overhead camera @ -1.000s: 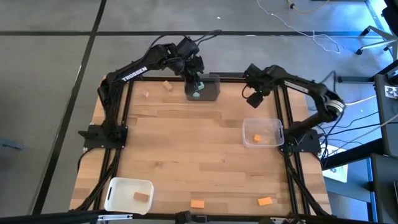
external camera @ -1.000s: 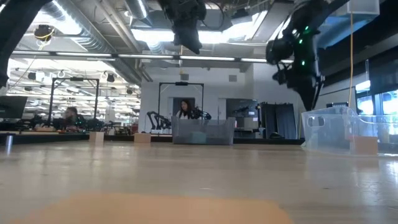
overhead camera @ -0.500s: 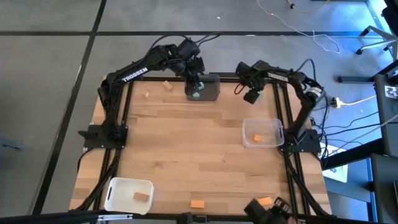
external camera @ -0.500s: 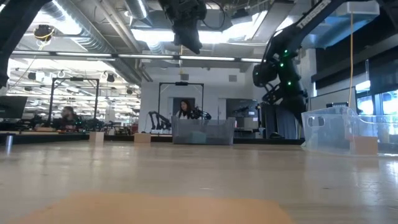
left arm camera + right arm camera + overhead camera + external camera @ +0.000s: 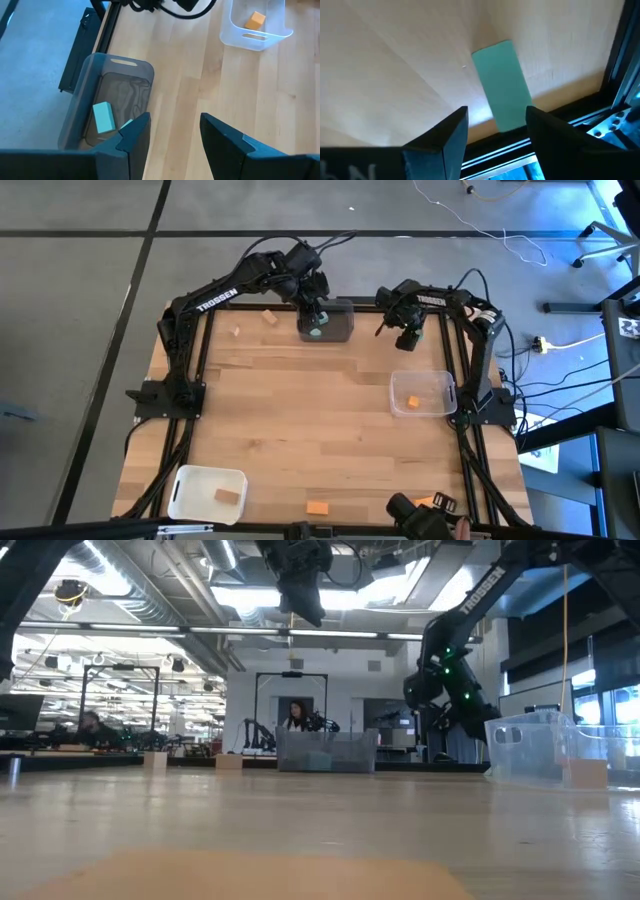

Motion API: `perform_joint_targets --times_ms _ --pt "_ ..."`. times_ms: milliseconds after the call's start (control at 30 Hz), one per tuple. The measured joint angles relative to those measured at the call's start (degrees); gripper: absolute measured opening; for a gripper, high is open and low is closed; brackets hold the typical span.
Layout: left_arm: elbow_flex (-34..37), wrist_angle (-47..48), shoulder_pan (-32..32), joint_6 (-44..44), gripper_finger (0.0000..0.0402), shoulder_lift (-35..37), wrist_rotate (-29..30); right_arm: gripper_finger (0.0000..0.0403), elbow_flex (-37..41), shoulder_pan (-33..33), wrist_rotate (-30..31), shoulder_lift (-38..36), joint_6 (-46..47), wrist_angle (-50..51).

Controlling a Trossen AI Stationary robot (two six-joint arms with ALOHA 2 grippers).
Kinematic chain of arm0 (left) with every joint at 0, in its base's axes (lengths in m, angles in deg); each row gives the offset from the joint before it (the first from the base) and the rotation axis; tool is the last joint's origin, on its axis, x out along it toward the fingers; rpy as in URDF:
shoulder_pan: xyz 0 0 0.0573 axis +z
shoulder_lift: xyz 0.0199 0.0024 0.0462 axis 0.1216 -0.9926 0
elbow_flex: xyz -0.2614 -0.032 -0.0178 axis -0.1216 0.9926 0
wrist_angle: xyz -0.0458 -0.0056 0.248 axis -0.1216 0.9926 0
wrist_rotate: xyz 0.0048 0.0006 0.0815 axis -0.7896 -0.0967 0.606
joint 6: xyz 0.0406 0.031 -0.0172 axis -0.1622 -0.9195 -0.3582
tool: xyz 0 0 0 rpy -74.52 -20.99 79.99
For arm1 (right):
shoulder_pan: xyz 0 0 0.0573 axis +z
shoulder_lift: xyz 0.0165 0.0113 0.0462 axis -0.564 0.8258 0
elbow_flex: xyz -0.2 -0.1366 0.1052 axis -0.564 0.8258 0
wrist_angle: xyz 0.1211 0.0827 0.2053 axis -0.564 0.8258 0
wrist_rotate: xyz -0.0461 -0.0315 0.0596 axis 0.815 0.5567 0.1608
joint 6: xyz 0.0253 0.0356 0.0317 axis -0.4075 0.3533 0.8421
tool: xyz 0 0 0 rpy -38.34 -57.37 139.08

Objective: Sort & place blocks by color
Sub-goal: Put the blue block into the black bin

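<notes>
My right gripper point(image 5: 495, 137) is open, low over the table's far right edge point(image 5: 408, 332). Its fingers stand on either side of the near end of a teal block point(image 5: 502, 102) lying flat by the frame rail, without touching it. My left gripper point(image 5: 172, 135) is open and hovers above the dark grey bin point(image 5: 328, 321), which holds two teal blocks point(image 5: 103, 117). An orange block point(image 5: 255, 20) lies in the clear bin point(image 5: 422, 392). A tan block point(image 5: 228, 496) lies in the white bin point(image 5: 207, 492).
Loose on the table are an orange block point(image 5: 318, 508) and another point(image 5: 425, 502) near the near edge, plus two small blocks point(image 5: 269, 318) point(image 5: 234, 332) at the far left. A dark object point(image 5: 418, 518) intrudes at the near edge. The table's middle is bare wood.
My right arm has swung in from the table's right side, and its gripper has come down toward the table at the far edge, drifting slightly left. A dark object has come into the high view at the near edge, partly covering an orange block.
</notes>
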Motion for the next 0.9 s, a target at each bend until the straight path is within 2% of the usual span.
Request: perform_joint_targets --times_ms 133,400,467,600,900 --pt "0.0 0.0 0.0 -0.13 0.0163 0.0 0.0 0.02 0.0 -0.02 3.6 0.7 -0.19 -0.3" --pt "0.0 0.0 0.0 -0.15 0.0163 0.0 0.02 0.02 0.0 -1.1 3.43 0.79 -1.88 -2.01" --pt "0.0 0.01 0.0 -0.15 0.0163 -0.02 0.02 0.02 0.0 -1.43 2.29 0.79 -3.07 -2.03" --pt "0.0 0.02 0.0 -0.15 0.0163 -0.03 0.02 0.02 0.02 -2.12 -3.69 0.79 -4.46 -3.58" --pt "0.0 0.04 0.0 -0.13 0.0163 -0.04 0.02 0.02 0.02 -2.23 -4.04 0.82 -5.65 -5.49"
